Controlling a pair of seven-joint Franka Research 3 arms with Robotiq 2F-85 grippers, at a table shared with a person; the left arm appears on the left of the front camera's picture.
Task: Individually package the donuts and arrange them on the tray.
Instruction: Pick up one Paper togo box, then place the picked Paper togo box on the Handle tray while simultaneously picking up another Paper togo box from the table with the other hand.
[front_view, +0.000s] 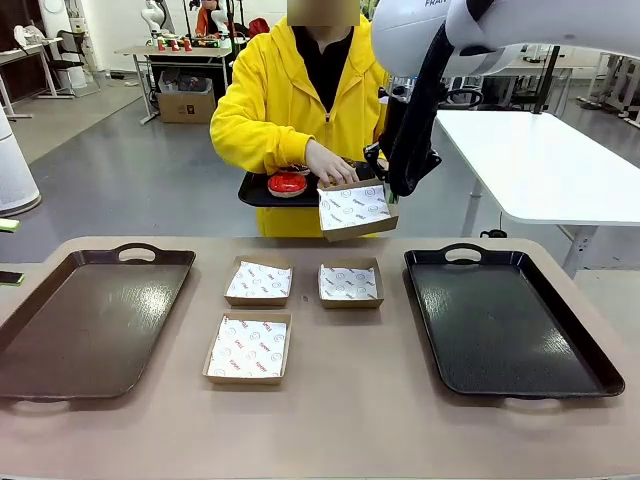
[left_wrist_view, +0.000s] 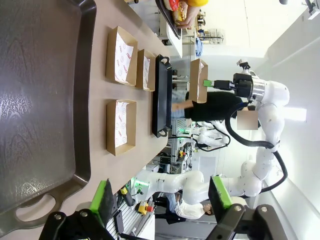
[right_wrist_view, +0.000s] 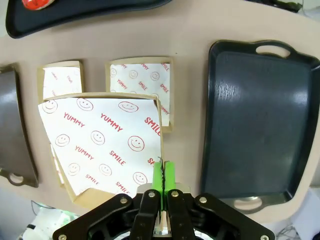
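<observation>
Here the desk (front_view: 330, 420) carries a brown tray (front_view: 80, 320), a black tray (front_view: 505, 320) and three paper-lined boxes (front_view: 259, 282) between them. The right gripper (right_wrist_view: 161, 166) pinches a fourth box (front_view: 356, 210) beside the person's tray (front_view: 252, 190), where the red donut (front_view: 287, 184) lies. The fingers (left_wrist_view: 103, 196) of the left gripper (left_wrist_view: 160, 194) stand apart.

Right end effector (right_wrist_view: 161, 174) pinched on paper-lined box (right_wrist_view: 102, 145) edge, above table (right_wrist_view: 190, 30); black tray (right_wrist_view: 255, 115) alongside.

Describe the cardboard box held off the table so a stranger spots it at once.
Look above the beige table, toward the person in yellow. The right gripper pinches a shallow brown cardboard box lined with printed white paper. Unlike three matching boxes on the table, it hangs tilted in mid-air.
</observation>
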